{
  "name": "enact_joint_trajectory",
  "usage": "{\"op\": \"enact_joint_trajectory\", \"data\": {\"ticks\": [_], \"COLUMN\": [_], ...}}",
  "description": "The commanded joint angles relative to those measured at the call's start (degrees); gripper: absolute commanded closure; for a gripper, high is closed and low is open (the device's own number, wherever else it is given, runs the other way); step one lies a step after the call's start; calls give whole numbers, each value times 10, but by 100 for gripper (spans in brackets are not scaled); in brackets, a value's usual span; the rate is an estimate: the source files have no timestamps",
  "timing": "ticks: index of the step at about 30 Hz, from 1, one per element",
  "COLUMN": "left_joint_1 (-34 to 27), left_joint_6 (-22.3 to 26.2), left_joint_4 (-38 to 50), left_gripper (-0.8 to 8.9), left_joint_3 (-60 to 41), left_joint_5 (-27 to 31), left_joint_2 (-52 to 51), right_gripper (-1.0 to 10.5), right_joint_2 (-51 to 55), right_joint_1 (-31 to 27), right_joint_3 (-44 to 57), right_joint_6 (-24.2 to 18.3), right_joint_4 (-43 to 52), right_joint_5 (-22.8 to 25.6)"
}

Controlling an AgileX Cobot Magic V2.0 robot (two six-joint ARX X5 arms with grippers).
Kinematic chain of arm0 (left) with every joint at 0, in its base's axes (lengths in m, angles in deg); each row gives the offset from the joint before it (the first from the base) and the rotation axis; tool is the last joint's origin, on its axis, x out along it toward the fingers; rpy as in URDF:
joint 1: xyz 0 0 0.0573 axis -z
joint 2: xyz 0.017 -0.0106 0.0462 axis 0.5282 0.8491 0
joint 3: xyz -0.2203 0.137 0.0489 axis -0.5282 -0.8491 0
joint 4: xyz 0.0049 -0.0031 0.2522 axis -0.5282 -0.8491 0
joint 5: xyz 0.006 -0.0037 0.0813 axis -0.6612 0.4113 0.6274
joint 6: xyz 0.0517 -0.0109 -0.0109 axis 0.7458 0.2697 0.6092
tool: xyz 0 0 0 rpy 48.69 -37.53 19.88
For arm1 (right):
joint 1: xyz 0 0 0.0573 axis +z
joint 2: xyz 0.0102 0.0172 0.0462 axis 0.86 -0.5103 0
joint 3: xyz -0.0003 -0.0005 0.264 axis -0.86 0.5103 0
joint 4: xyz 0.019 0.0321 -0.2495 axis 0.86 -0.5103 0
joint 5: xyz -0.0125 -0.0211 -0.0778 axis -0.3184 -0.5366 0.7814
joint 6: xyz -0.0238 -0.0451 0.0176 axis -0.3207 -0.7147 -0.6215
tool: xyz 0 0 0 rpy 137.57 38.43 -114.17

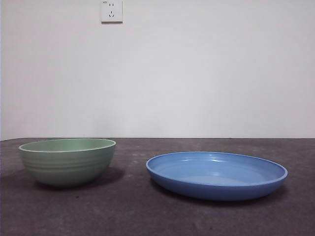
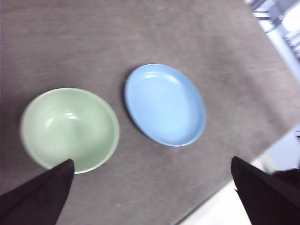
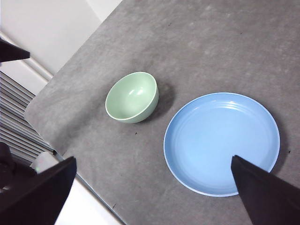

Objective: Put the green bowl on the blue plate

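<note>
The green bowl (image 1: 67, 161) stands upright and empty on the dark grey table, at the left of the front view. The blue plate (image 1: 216, 174) lies flat and empty to its right, a small gap between them. Neither gripper shows in the front view. My left gripper (image 2: 152, 159) is open and empty, high above the table, with the bowl (image 2: 69, 129) and the plate (image 2: 164, 104) below it. My right gripper (image 3: 153, 158) is open and empty, also high up, looking down on the bowl (image 3: 131, 97) and the plate (image 3: 221, 140).
The grey table (image 1: 147, 216) ends at a white wall with a socket (image 1: 111, 11). The table's edge (image 3: 61, 150) runs near the bowl's side in the right wrist view, and its other edge (image 2: 220, 187) shows in the left wrist view.
</note>
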Motion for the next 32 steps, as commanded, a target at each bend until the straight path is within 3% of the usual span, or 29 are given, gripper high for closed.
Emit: {"op": "enact_joint_trajectory", "data": {"ticks": [1,13,21,32], "left_joint_1": [1,1,1,2], "left_joint_6": [22,39,37,34], "left_joint_4": [2,4,23,81], "left_gripper": [274,290,301,328], "left_joint_3": [13,13,13,13], "left_joint_5": [30,93,169,174], "left_joint_2": [16,117,215,353], "right_gripper": [366,367,367,367], "right_joint_2": [-3,-3,-3,-3], "right_joint_1": [3,3,3,3], "right_joint_3": [-11,-11,-11,-11], "right_joint_6": [-9,-9,-9,-9], "right_joint_4": [2,2,2,2], "right_joint_5": [-1,-1,-1,-1]}}
